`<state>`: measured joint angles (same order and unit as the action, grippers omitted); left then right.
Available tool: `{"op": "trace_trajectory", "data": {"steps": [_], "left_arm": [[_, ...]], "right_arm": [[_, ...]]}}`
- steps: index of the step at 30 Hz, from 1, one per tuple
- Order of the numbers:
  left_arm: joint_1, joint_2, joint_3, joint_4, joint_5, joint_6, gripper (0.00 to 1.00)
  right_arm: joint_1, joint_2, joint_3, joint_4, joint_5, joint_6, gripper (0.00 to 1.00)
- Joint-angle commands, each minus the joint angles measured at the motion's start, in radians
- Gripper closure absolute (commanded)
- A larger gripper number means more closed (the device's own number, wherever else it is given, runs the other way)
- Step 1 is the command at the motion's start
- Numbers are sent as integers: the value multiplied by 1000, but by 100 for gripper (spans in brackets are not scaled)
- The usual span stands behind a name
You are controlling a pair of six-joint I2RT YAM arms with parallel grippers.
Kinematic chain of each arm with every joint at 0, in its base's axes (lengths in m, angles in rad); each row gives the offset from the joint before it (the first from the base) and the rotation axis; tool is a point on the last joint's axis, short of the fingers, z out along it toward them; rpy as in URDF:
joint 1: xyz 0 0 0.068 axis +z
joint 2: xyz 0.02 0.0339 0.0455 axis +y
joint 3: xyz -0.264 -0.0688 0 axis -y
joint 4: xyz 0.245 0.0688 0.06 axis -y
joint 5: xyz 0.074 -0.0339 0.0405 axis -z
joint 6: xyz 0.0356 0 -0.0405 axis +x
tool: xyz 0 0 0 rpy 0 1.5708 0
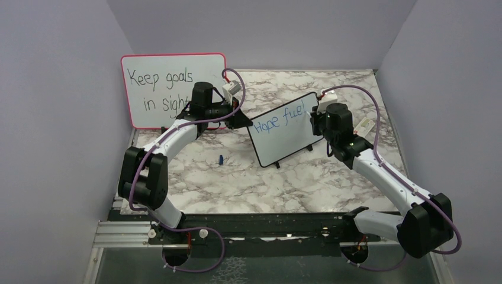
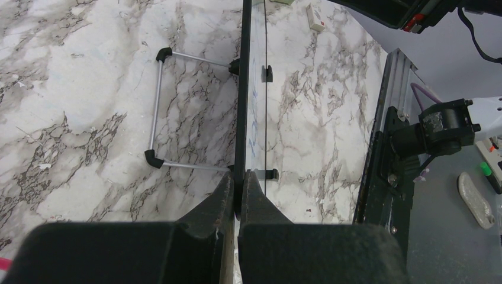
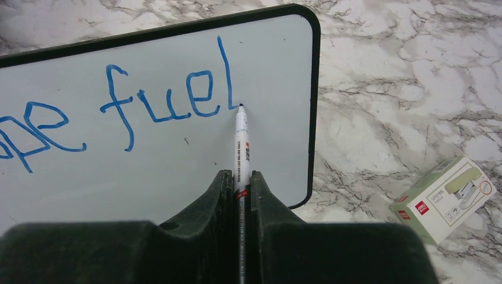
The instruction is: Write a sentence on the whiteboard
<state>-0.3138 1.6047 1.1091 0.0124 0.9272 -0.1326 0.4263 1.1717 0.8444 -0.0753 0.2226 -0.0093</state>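
Marble tabletop [image 1: 237, 183] carries the whiteboard [image 1: 283, 129]; the left gripper [image 2: 238, 178] pinches its edge to steady it while the right gripper [image 3: 240, 176] clamps the marker [image 3: 241, 133], tip seemingly touching where the sentence [image 3: 155, 115] continues.

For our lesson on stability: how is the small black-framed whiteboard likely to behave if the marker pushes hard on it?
Probably apt to tip or slide: the whiteboard stands on a thin wire stand. Edge-on it looks thin, so likely light. The left pincer clamping its edge probably steadies it.
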Motion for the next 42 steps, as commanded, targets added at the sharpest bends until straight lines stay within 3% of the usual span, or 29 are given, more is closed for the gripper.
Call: {"op": "trace_trajectory", "data": {"steps": [1,42], "left_arm": [[-13,20,-3,-75,-2,41,100],[-15,23,-2,-75,7,42,100]], "right_arm": [[-17,-29,28,40,0,6,99],[-44,35,79,97,-49,1,99]]}}
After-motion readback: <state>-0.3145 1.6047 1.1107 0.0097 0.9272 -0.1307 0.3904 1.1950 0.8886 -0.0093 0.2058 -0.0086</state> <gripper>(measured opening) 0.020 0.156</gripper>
